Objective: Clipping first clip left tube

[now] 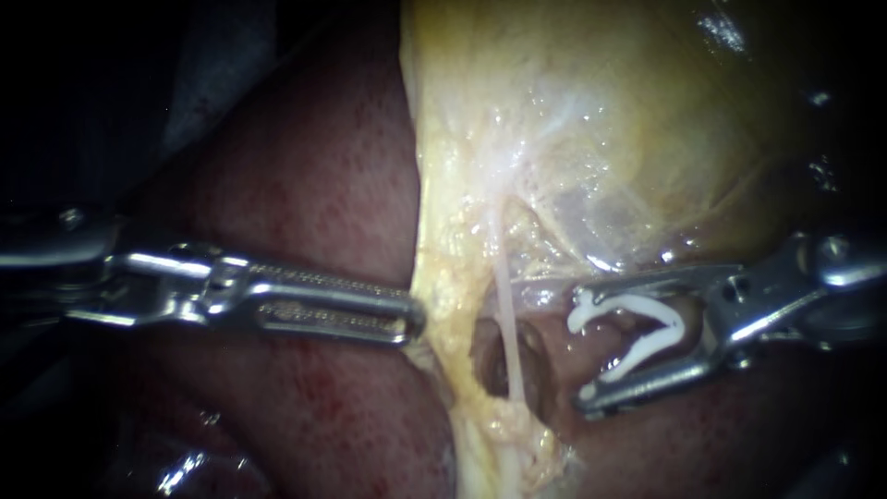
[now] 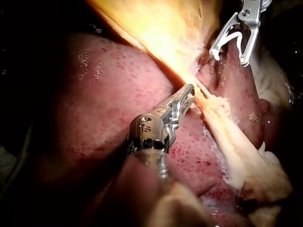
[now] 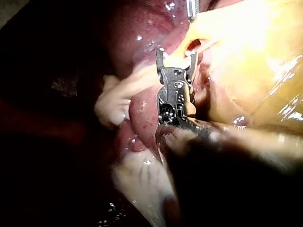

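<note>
- Left instrument (image 1: 411,319), bright steel, comes in from the left edge; its long, ridged, slotted jaws lie together, clamped on the edge of the yellow tissue (image 1: 443,277) at the frame's centre
- The yellow tissue is a wet, wrinkled sheet hanging below the gallbladder (image 1: 591,111), which fills the upper right
- Tube (image 1: 505,314): a thin, pale pink cord running top to bottom just right of centre, crossing a dark hole (image 1: 490,356) in the sheet
- Right instrument (image 1: 584,349) enters from the right edge; its jaws stand wide, each pressed against one arm of a white V-shaped clip (image 1: 647,337)
- The clip opens towards the tube, near it but not touching
- Liver (image 1: 314,185), dark red, speckled and glossy, covers the left and lower frame
</note>
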Controlling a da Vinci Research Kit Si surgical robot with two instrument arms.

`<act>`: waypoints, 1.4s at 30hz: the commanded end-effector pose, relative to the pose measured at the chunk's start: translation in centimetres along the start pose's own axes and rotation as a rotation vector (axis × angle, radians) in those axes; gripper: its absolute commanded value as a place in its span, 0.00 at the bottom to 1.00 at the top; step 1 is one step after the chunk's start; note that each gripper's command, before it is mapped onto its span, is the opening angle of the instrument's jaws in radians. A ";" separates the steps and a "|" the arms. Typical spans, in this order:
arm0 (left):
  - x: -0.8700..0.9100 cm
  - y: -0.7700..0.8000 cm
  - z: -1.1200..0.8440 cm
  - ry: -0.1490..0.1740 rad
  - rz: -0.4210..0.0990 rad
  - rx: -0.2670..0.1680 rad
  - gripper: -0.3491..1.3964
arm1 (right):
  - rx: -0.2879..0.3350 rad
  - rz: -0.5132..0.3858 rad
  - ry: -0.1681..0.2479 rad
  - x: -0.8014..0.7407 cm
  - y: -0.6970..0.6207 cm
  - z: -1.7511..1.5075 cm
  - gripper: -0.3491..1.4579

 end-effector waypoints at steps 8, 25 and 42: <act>-0.01 -0.03 0.00 0.000 -0.001 -0.001 0.00 | 0.006 0.062 -0.008 -0.12 -0.03 0.30 0.50; -0.03 -0.06 0.00 -0.003 -0.002 0.000 0.00 | 0.034 0.080 -0.031 -0.34 0.06 0.83 0.50; -0.04 -0.09 0.00 -0.006 -0.003 0.002 0.00 | 0.044 0.077 -0.039 -0.38 0.20 1.00 0.50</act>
